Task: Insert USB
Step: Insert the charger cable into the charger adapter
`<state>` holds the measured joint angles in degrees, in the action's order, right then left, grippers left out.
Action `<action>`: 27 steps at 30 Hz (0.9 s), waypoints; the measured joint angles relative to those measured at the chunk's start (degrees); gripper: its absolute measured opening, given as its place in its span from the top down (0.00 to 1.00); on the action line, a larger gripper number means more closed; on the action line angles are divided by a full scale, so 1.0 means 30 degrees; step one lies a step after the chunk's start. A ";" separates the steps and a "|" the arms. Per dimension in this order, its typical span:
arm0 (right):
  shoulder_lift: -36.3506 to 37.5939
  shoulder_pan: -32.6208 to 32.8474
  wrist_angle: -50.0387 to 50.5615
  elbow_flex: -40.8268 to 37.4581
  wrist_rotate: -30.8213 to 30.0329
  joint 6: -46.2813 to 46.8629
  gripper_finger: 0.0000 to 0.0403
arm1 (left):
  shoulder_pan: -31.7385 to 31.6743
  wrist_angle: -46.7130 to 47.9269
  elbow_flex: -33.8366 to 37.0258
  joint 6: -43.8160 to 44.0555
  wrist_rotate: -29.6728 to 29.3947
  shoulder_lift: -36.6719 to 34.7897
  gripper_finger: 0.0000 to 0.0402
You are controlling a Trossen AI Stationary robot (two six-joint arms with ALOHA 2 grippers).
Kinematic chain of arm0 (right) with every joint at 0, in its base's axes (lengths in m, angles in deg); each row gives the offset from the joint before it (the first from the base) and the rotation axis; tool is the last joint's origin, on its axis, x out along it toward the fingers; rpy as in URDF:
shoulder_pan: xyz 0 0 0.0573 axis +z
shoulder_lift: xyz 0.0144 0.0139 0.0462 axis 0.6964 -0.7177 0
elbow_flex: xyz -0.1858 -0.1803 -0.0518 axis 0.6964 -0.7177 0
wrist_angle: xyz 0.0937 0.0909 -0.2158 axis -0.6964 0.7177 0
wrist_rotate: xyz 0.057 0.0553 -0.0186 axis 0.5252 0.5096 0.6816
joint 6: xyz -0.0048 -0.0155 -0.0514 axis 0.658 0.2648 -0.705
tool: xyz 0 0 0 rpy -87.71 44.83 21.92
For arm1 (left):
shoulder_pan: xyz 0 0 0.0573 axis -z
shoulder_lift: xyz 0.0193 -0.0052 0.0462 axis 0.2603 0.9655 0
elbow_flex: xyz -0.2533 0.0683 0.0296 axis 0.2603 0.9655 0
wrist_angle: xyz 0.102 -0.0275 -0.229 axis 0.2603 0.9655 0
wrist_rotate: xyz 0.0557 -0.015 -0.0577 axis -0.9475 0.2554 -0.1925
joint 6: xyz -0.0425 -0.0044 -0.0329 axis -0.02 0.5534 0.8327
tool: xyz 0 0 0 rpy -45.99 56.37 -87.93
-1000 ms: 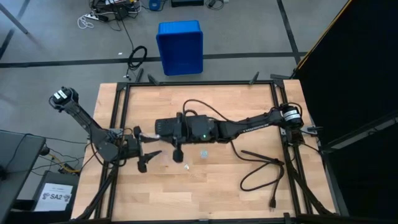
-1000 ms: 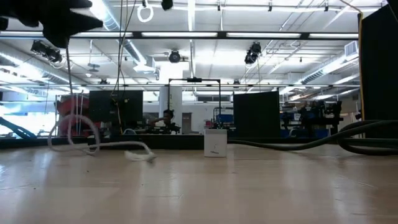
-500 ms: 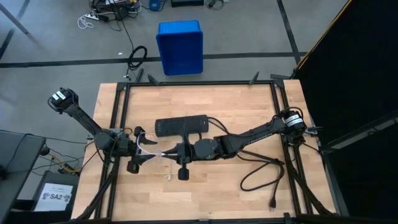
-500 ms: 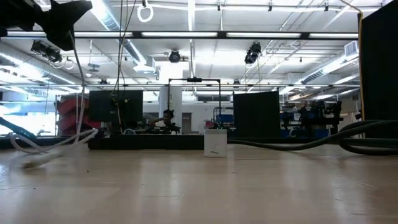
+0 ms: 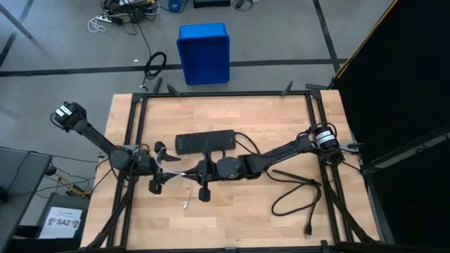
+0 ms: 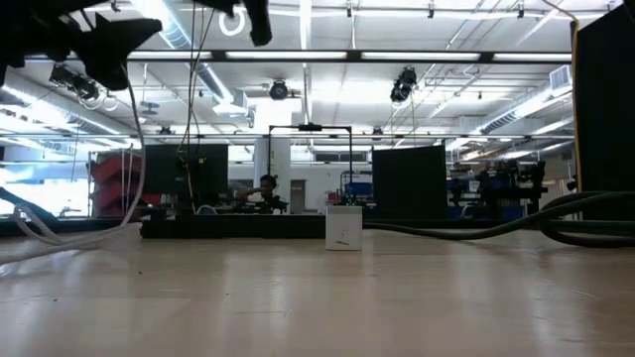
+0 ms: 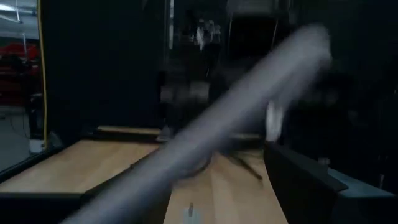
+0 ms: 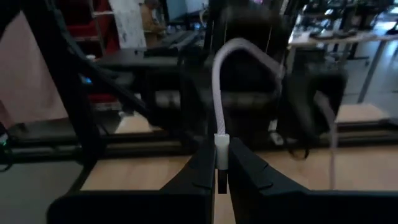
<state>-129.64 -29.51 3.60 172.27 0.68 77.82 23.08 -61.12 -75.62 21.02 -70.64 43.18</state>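
USB (image 8: pixel 221 106): thin whitish-grey cable; one plug end is pinched upright between the right gripper's fingers, and the cable arches up and over from there; in the high view it runs between the two grippers above the left-centre of the table (image 5: pixel 281 116), with a loose end (image 5: pixel 185 204) lying on the wood just in front of them; in the low view part of it hangs down at the far left and trails along the tabletop (image 6: pixel 69 236)
Right gripper (image 8: pixel 217 177): closed on the USB plug; the arm reaches across from the table's right side to the middle
Left gripper (image 5: pixel 166 160): just beside the right gripper, facing it; fingers part open; in its wrist view a blurred grey length crosses close before the camera; whether it touches the cable I cannot tell
Power strip (image 5: pixel 204 142): long black bar lying flat, just behind the two grippers; touching neither
White adapter (image 6: pixel 343 227): small cube standing upright on the table, seen in the low view, apart from the cable
Black cord (image 5: pixel 295 193): thick, looped on the right part of the table, well apart from the USB
Blue bin (image 5: pixel 203 53): on the floor beyond the far edge of the table
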 joint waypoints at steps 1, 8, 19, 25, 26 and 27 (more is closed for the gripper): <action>-0.0035 -0.0054 0.0189 -0.0021 0.0038 0.0085 1.00 | -0.0064 0.0026 -0.0042 0.0052 0.0010 0.0187 0.43; -0.0242 -0.0194 0.0156 -0.0030 0.0554 0.0275 1.00 | -0.0137 -0.0035 -0.0618 0.0026 0.0314 0.1216 0.43; -0.0271 0.0017 0.1053 -0.0030 0.0673 0.0226 1.00 | -0.0086 0.1188 -0.0763 0.0443 0.1004 0.1428 0.43; -0.0271 0.0024 0.1360 -0.0023 0.0634 0.0233 1.00 | -0.0079 0.2054 -0.0763 0.0909 0.0868 0.1405 0.43; -0.0271 0.0024 0.1412 -0.0023 0.0629 0.0233 1.00 | -0.0079 0.2191 -0.0763 0.0971 0.0851 0.1405 0.43; -0.0271 0.0024 0.1410 -0.0023 0.0626 0.0233 1.00 | -0.0079 0.2277 -0.0763 0.0992 0.0851 0.1405 0.43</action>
<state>-130.45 -29.44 7.84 172.20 2.55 78.52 22.85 -54.29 -77.91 24.00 -68.09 47.39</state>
